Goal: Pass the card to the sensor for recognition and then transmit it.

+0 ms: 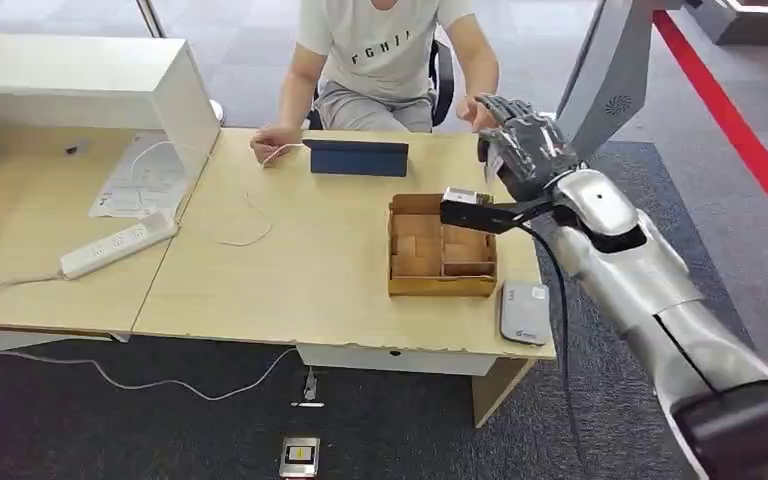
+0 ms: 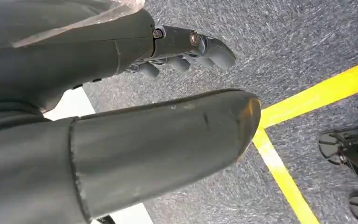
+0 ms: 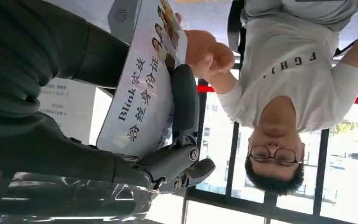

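Observation:
My right hand [image 1: 525,145] is raised over the far right part of the desk, toward the seated person [image 1: 385,60]. It holds a white card [image 3: 142,88] printed with text and small portraits, fingers [image 3: 184,100] lying across its face. The person's hand [image 3: 207,53] is close to the card's far end. In the head view the card is a pale sliver [image 1: 493,165] beside my palm. The grey card sensor [image 1: 524,313] lies at the desk's near right corner. My left hand [image 2: 186,49] hangs over carpet, fingers extended, holding nothing.
A wooden compartment box [image 1: 441,258] sits on the desk [image 1: 300,270] beside the sensor. A dark blue tablet [image 1: 357,157] stands near the person. A power strip [image 1: 118,243], cables and a white cabinet [image 1: 90,85] are at the left. A small device [image 1: 299,457] lies on the floor.

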Motion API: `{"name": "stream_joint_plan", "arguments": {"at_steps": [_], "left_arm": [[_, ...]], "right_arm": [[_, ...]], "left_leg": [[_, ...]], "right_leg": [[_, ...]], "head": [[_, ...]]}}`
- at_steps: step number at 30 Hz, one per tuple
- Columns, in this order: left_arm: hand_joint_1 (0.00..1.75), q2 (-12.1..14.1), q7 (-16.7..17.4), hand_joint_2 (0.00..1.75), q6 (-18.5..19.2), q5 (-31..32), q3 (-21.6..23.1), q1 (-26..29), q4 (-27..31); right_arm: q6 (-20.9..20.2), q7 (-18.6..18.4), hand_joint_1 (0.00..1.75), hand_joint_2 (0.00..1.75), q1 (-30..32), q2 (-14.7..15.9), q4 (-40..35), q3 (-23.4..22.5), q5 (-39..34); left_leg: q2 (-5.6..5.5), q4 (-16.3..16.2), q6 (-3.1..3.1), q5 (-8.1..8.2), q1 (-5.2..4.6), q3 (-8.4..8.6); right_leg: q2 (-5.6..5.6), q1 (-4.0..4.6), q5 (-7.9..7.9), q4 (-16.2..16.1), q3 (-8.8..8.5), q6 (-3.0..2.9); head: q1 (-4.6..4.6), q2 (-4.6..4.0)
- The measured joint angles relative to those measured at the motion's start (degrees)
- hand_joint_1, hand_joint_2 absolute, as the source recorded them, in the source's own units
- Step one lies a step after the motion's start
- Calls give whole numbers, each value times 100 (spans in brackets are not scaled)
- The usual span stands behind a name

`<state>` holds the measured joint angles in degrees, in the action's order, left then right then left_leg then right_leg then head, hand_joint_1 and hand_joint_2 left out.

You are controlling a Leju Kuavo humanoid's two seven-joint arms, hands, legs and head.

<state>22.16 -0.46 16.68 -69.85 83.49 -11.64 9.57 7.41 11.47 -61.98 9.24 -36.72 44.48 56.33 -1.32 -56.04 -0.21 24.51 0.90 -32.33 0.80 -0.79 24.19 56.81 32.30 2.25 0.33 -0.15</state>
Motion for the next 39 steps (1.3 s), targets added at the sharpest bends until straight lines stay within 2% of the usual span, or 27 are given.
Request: {"name": "stream_joint_plan", "arguments": {"at_steps": [6,10,26,27,28,29,30,33,34,39], "left_arm": [[0,-13,-55,0,0,66,59,-2,0],[0,-24,-87,0,18,142,100,2,0],[0,-77,-90,0,20,229,192,22,0],[0,-79,-100,0,22,245,208,23,0],[0,-79,-116,0,24,251,225,23,0],[0,-79,-125,0,24,253,232,23,0],[0,-79,-125,0,26,253,234,23,0],[0,-87,-122,0,26,256,243,23,0],[0,-92,-125,0,24,256,247,23,0],[0,-103,-157,0,-4,256,269,25,0]], "right_arm": [[107,-107,175,175,-102,-341,350,116,52],[107,-190,175,175,-164,-459,539,173,81],[98,-297,175,175,-256,-516,990,199,199],[98,-297,152,175,-259,-518,1009,199,212],[98,-297,54,175,-263,-520,1027,199,236],[100,-297,54,175,-267,-522,1045,199,251],[109,-297,31,175,-269,-524,1060,199,260],[177,-297,0,175,-269,-533,1101,199,282],[208,-297,0,0,-269,-537,1121,199,286],[347,-166,0,0,-267,-568,1184,197,286]], "left_leg": [[3,0,0,0,-3,0],[1,0,0,0,-2,1],[3,0,0,0,-2,2],[3,0,0,0,-2,2],[3,0,0,0,-2,2],[3,0,0,0,-2,2],[3,0,0,0,-2,2],[4,0,0,0,-2,2],[4,0,0,0,-2,2],[5,0,0,0,-2,3]], "right_leg": [[0,-2,0,-2,1,0],[0,-1,0,-2,2,0],[0,-1,0,-2,1,0],[0,-1,0,-2,1,0],[0,-1,0,-2,1,0],[0,-1,0,-2,2,0],[0,-1,0,-2,2,0],[0,-1,0,-2,2,0],[0,-1,0,-2,2,0],[0,-1,-1,-2,1,0]], "head": [[-2,0],[-2,0],[0,0],[0,0],[0,0],[-2,0],[0,0],[-2,0],[0,0],[-2,0]]}}
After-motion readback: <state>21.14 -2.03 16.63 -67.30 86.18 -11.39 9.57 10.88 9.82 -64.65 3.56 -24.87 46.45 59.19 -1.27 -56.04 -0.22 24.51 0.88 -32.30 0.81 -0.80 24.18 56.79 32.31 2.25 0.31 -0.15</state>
